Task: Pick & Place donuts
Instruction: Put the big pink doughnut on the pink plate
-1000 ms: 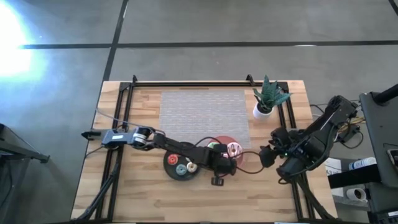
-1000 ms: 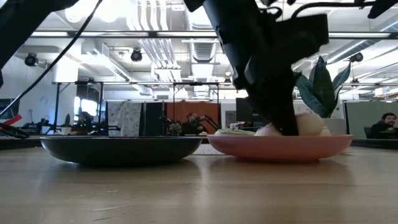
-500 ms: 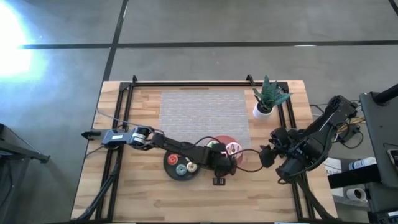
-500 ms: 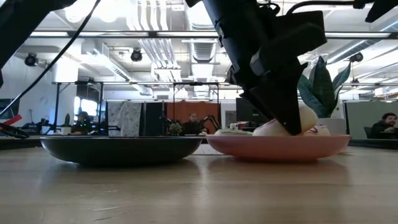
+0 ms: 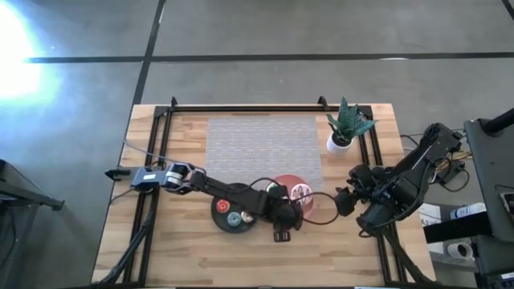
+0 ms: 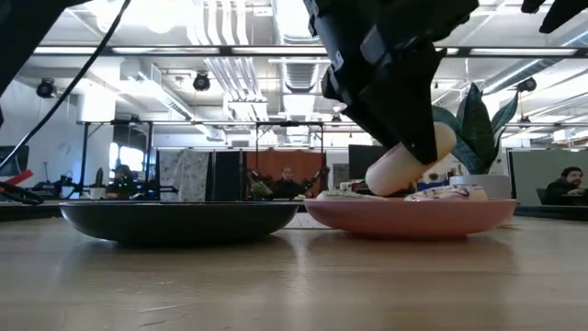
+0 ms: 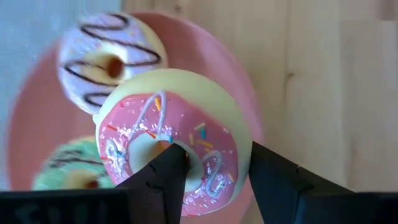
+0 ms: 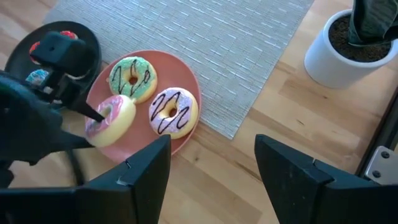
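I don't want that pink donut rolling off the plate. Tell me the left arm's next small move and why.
Probably ease the left gripper up slightly: the pink donut hangs tilted from it over the pink plate, while the striped donut and green donut lie flat. Raising should lift it clear. The right gripper waits open, aside.

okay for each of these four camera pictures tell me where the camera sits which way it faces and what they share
High: overhead, looking straight down; both arms, table.
Low: at tabletop height, looking level across; left gripper comes from above, pink plate, black plate.
Left wrist: on the left arm, looking past its fingers at the pink donut.
Right wrist: on the right arm, its fingers at the bottom, facing the plates.
Shared: both wrist views show the pink donut.
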Robot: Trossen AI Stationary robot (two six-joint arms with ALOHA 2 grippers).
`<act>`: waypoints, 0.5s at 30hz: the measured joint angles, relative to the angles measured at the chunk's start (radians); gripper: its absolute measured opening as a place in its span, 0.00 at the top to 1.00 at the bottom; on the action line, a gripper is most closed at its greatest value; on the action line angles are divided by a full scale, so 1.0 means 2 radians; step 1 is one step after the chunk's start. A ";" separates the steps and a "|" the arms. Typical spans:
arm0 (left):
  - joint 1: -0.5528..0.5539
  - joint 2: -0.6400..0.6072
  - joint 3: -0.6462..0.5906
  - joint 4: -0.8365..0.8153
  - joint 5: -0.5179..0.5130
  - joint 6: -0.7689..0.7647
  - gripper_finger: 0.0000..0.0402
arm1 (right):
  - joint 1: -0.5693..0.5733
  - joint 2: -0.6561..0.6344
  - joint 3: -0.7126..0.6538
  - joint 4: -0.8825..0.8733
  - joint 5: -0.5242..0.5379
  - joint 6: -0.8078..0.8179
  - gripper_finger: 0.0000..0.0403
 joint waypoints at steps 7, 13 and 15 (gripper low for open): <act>-0.001 -0.001 -0.002 -0.034 -0.025 0.100 0.66 | 0.003 0.000 -0.010 0.021 0.000 -0.004 0.44; -0.006 -0.013 -0.004 -0.026 -0.035 0.098 0.66 | 0.015 -0.005 -0.072 0.129 0.000 -0.020 0.45; -0.012 -0.017 -0.003 -0.020 -0.036 0.114 0.66 | 0.022 -0.014 -0.101 0.150 0.000 0.003 0.46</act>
